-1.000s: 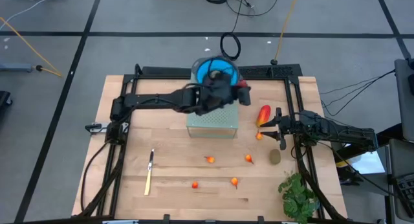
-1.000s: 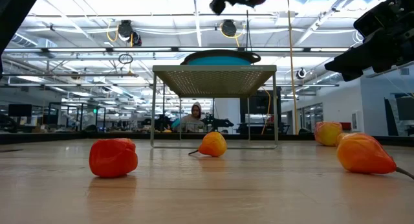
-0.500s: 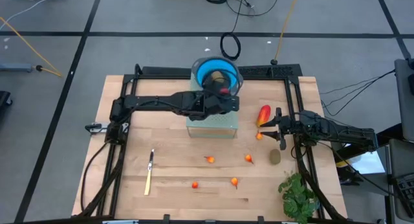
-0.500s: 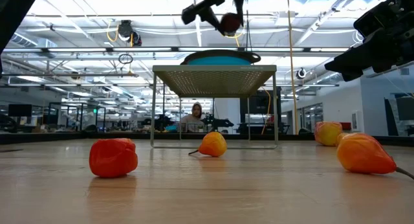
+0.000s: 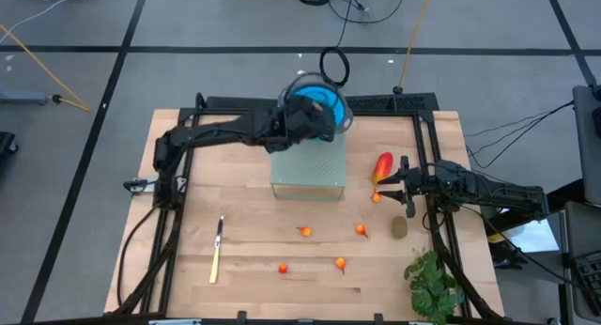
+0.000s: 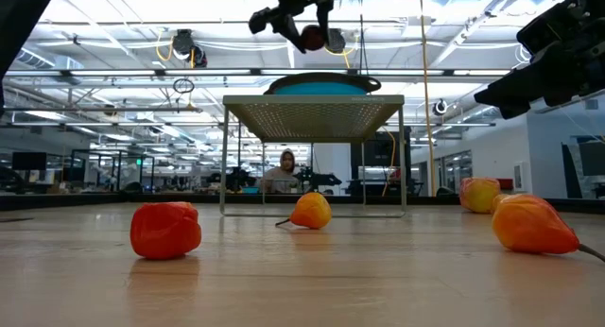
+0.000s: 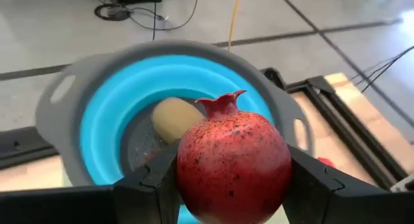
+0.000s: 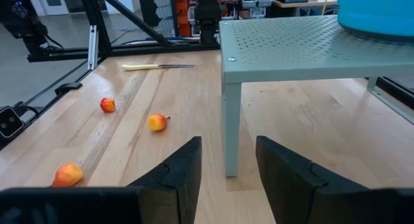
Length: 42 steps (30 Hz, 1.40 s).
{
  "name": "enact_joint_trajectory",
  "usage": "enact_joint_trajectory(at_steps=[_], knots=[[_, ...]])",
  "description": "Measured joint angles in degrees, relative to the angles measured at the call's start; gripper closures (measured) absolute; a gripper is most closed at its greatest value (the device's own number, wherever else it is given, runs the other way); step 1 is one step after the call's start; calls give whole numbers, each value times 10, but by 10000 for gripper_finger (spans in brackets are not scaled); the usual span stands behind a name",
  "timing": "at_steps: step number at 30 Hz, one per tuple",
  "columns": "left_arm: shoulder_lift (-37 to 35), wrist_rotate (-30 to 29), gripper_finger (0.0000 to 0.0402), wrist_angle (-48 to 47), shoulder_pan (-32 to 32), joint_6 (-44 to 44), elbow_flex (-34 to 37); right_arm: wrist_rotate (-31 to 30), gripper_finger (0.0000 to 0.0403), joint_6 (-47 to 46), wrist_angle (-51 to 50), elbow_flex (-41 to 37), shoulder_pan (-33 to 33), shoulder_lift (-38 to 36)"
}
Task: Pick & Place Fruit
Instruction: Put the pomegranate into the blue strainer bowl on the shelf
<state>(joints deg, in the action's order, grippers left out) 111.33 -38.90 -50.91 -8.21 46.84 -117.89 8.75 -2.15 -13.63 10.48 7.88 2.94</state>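
Red and speckled, the pomegranate (image 7: 234, 160) sits pinched in my left claw (image 7: 226, 185), hanging above the blue bowl (image 7: 116, 114) on the perforated metal stand (image 5: 308, 171); a pale yellowish piece (image 7: 173, 118) lies inside the bowl. My right claw (image 8: 228, 169) waits with fingers spread, well above the wooden surface (image 5: 254, 222) by the long red-and-yellow fruit (image 5: 382, 165). Small orange fruits (image 5: 304, 231) are scattered on the surface, near the knife (image 5: 217, 249)
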Motion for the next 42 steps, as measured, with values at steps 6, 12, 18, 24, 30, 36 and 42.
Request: enact_joint_trajectory(at_steps=[6,12,18,24,30,36,42], knots=[[-4,96,204,1,-54,-56,0,-15,264,0,1,0,0,1],[-4,167,204,0,-100,-94,0,-15,264,0,0,0,0,1],[-4,209,204,1,-134,-123,0,-15,264,0,0,0,0,1],[-3,224,204,1,-149,-137,0,-15,264,0,0,0,0,1],[-1,224,204,2,-149,-147,0,-15,264,0,0,0,0,1],[22,236,204,1,-146,-147,0,-15,264,0,0,0,0,1],[39,244,204,-9,-149,-150,0,-15,264,1,0,0,0,1]])
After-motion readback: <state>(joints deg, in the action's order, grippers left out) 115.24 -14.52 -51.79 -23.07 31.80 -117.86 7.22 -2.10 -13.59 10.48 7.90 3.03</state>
